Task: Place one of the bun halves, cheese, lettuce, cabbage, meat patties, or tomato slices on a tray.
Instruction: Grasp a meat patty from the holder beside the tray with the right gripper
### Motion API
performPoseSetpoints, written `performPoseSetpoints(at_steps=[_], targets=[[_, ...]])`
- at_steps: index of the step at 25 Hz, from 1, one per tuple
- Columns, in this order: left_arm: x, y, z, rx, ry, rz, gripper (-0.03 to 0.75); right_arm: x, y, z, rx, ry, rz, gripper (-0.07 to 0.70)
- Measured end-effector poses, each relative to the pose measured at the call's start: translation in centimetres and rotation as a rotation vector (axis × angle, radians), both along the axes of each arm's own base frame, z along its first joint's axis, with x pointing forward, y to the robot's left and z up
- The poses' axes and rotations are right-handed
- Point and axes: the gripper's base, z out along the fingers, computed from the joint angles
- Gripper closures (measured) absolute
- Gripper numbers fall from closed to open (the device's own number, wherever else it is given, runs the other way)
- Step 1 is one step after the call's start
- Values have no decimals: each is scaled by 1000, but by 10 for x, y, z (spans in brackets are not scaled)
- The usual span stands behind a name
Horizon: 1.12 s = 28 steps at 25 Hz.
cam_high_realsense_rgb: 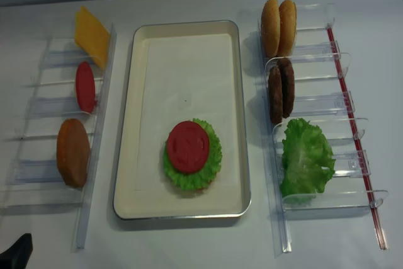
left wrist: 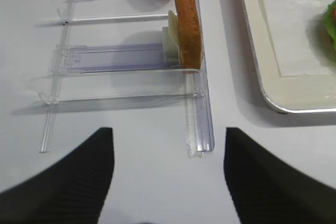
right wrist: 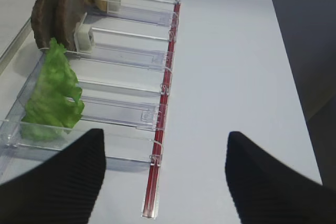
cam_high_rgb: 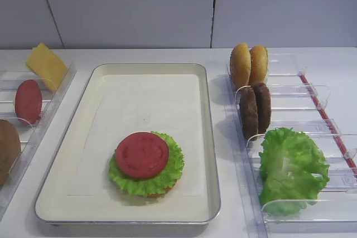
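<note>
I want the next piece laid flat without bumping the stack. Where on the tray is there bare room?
The tray liner is bare across its whole far half, from the far rim down to the tomato slice on lettuce. Narrow strips remain left and right of that stack. The near end is crowded: the stack sits close to the near rim.

The left claw (left wrist: 168, 177) is part open and the right claw (right wrist: 165, 177) open, both empty.

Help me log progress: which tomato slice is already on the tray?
The tomato slice lying flat on lettuce on the tray. The other tomato slice stands on edge in the left rack.
</note>
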Motion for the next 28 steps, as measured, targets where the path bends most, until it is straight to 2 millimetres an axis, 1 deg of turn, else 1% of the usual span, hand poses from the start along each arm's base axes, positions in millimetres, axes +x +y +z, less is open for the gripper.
performPoseSetpoints(at_steps=[21, 24, 28], targets=[[0, 0, 0, 0, 0, 0, 278, 0, 0, 1, -1, -8, -1, 109], [0, 0, 0, 0, -2, 0, 281, -1, 1, 10, 9, -24, 5, 109], [0, 0, 0, 0, -2, 0, 283, 4, 4, 36, 45, -60, 26, 109]])
